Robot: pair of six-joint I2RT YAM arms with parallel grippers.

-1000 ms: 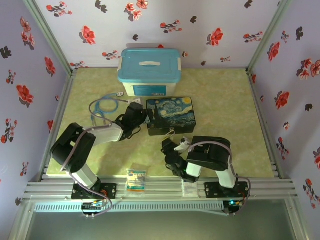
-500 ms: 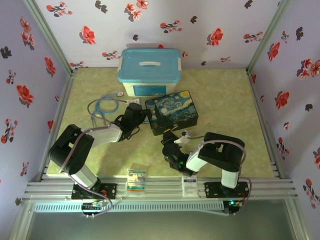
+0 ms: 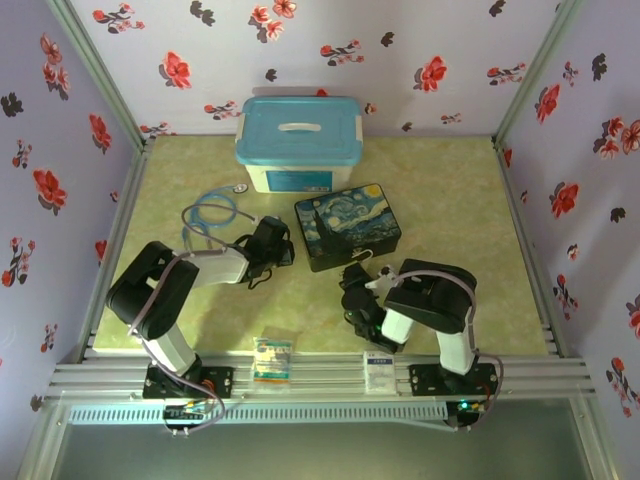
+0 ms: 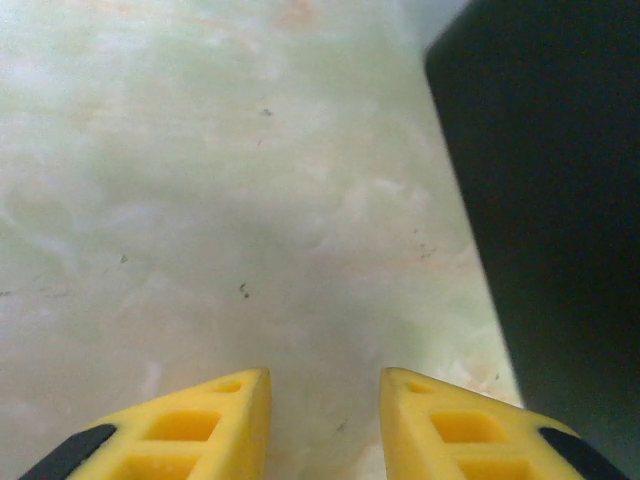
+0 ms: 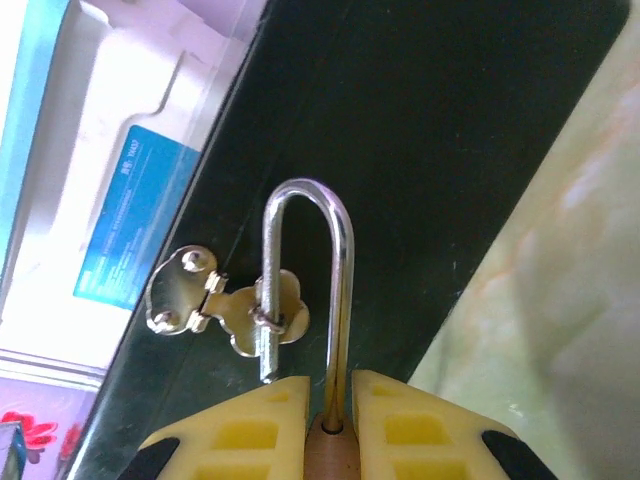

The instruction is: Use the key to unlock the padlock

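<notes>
While the right gripper (image 5: 328,400) clamps the padlock (image 5: 328,452) at bottom centre, its shackle (image 5: 343,290) points straight up-frame, seemingly threading the hasp (image 5: 225,305). The left gripper (image 4: 325,400) stands part-open; empty.

The padlock (image 5: 341,290) body (a brass sliver) hides within the right hand (image 5: 330,388).

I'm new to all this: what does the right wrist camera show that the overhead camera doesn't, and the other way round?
Right wrist: the padlock's silver shackle threaded through a brass hasp, with the right gripper pinching the lock's body. Overhead: the whole left arm, a coiled blue tube and small packets at the table's near edge. Both: the dark painted box and the blue-lidded bin.
</notes>
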